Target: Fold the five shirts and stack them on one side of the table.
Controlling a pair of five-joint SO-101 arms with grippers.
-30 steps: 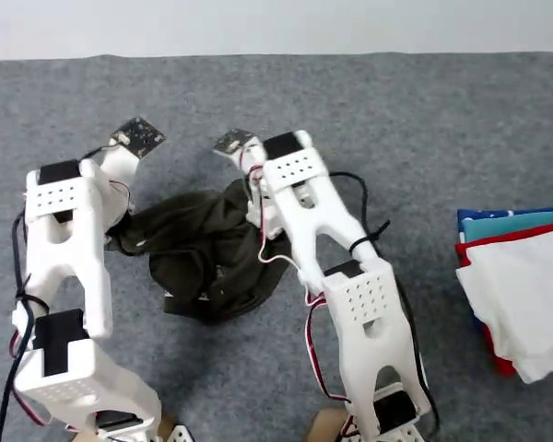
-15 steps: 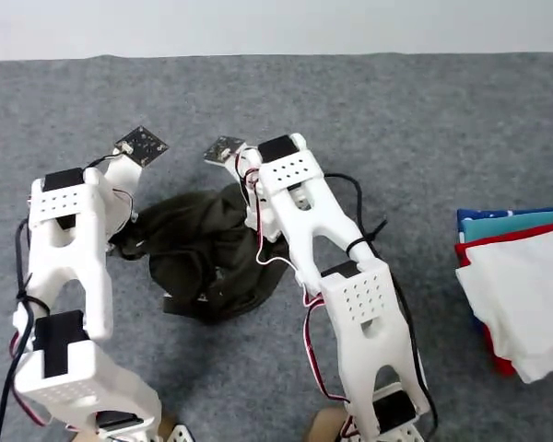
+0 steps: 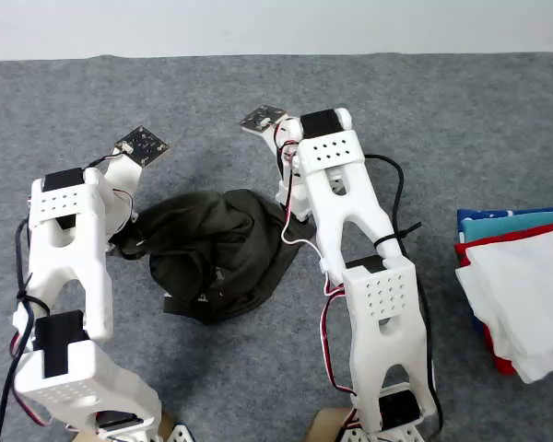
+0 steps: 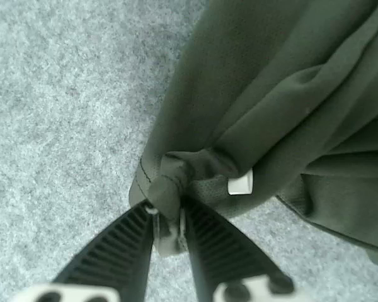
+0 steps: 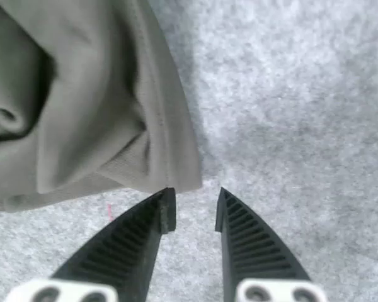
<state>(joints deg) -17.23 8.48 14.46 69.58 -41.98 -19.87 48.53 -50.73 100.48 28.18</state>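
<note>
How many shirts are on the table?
5: a crumpled dark green shirt left of centre; white, red, teal and blue shirts stacked at right edge. Others may be hidden.

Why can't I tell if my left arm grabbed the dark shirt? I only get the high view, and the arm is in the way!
Observer: The left wrist view shows it did. The left arm's jaws are shut on a bunched edge of the dark green shirt.
Operator: Is the other arm holding it too?
Observer: No. In the right wrist view, the right arm's jaws are open at the shirt's hem with nothing between them, over the grey table cover.
Operator: Is anything sticking out of the shirt?
Observer: Yes, a small white tag sits right beside the pinched fold.
</note>
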